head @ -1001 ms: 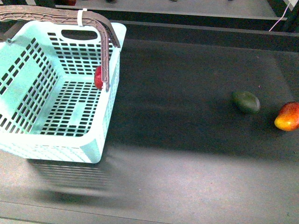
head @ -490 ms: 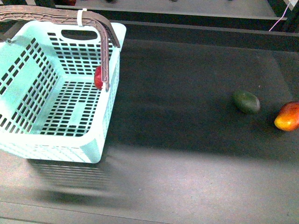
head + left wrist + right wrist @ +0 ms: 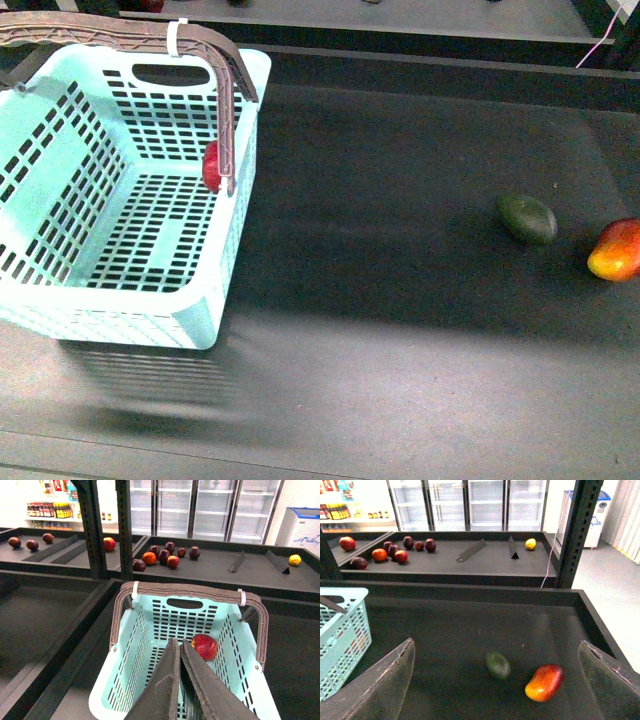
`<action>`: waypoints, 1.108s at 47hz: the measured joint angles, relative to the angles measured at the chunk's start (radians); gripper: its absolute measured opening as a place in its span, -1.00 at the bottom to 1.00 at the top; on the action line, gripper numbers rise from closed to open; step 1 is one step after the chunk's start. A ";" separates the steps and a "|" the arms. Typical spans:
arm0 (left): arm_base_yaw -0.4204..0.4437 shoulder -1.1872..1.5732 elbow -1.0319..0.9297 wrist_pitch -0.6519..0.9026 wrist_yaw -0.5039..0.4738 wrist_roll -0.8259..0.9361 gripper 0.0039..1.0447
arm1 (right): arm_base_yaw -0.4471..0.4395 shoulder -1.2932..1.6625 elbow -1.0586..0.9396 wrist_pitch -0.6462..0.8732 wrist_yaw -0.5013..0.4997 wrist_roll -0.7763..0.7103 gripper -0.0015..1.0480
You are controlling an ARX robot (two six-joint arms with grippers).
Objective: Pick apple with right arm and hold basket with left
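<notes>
Sitting in one basket (image 3: 60,200), one apple (image 3: 204,646); left claw (image 3: 178,650) pressed together, right claw (image 3: 495,680) spread.

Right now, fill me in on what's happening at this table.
The apple already lies inside the turquoise basket, against its side wall. The left claw hangs above the basket with its jaws shut on nothing; it is not gripping the basket. The right claw is wide open and empty over the dark table, where a green fruit and an orange-red fruit lie side by side, untouched.
</notes>
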 joint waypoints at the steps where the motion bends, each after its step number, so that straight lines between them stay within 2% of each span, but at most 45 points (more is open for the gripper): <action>1: 0.000 -0.001 0.000 -0.001 0.000 0.000 -0.94 | 0.000 0.000 0.000 0.000 0.000 0.000 0.83; 35: 0.000 -0.005 0.000 -0.003 0.000 -0.001 -0.93 | 0.000 0.000 0.000 0.000 0.000 0.000 0.83; 45: 0.000 -0.005 0.000 -0.003 0.000 0.000 -0.30 | 0.000 0.000 0.000 0.000 0.000 0.000 0.83; 52: 0.000 -0.005 0.000 -0.003 0.000 0.000 0.35 | 0.000 0.000 0.000 0.000 0.000 0.000 0.83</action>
